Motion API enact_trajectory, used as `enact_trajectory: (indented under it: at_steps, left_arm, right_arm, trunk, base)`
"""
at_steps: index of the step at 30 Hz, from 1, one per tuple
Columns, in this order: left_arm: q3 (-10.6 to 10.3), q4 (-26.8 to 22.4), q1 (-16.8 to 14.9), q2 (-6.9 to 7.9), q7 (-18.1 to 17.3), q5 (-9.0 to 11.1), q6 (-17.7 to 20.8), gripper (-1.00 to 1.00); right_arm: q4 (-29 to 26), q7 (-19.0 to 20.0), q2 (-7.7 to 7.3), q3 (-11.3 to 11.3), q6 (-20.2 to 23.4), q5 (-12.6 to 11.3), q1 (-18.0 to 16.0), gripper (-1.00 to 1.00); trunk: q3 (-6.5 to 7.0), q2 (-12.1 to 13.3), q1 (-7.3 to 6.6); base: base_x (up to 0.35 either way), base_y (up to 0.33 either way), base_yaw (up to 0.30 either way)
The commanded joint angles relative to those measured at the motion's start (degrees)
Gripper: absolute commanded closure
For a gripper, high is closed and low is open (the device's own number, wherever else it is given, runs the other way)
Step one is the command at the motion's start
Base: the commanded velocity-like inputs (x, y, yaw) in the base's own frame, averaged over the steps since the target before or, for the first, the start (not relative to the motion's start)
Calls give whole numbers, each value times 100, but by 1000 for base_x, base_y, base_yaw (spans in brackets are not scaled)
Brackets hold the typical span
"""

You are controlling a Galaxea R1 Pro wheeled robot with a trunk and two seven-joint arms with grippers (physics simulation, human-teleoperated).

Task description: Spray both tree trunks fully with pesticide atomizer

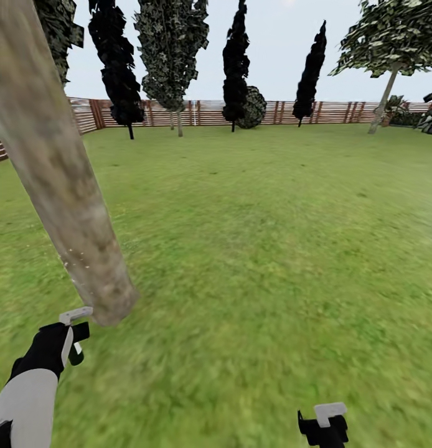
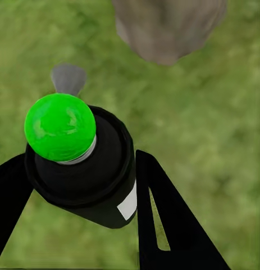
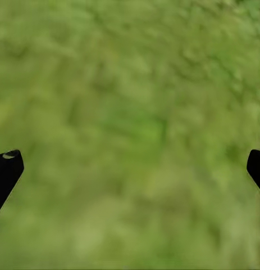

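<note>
Lawn underfoot, the left fingers [image 2: 12,191] clamp the pesticide atomizer [image 2: 79,163], its nozzle aimed past them at the near tree trunk [image 1: 60,180], presumably for spraying, while the right fingers [image 3: 6,169] hang apart, empty.

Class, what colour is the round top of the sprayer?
Bright green, clearest in the left wrist view.

The near tree trunk [image 1: 60,180] stands on the lawn [image 1: 259,249] at the left and leans. The left gripper [image 1: 76,339] is just before its foot, with the atomizer [image 2: 85,163] between its fingers. The right gripper [image 1: 325,426] hangs over the lawn's near edge. The other tree [image 1: 387,87] stands far right by the fence [image 1: 203,112].
</note>
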Motion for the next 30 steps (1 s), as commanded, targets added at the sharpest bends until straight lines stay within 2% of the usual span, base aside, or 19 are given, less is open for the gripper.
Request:
enact_trajectory:
  at_steps: [1,8,18,30]
  left_arm:
    - [13,-7,-4,-5,-4,-13,25,100]
    - [44,23,-5,-6,-9,-13,3,100]
    - [30,55,-6,-10,5,-15,-10,100]
    - [21,55,0,-23,12,-14,-19,100]
  right_arm:
    - [13,-33,-1,-33,-21,59,-4,-100]
    - [12,-33,-1,-33,-21,59,-2,-100]
    - [18,-33,-1,-33,-21,61,-1,-100]
    - [20,-33,-1,-33,-21,64,-4,-100]
  trunk:
    - [-5,-2,0]
    - [-5,-2,0]
    - [-5,-2,0]
    - [-5,-2,0]
  base:
    - [119,-253,171]
    - [58,-265,19]
    - [260,-173,11]
    - [278,-167,247]
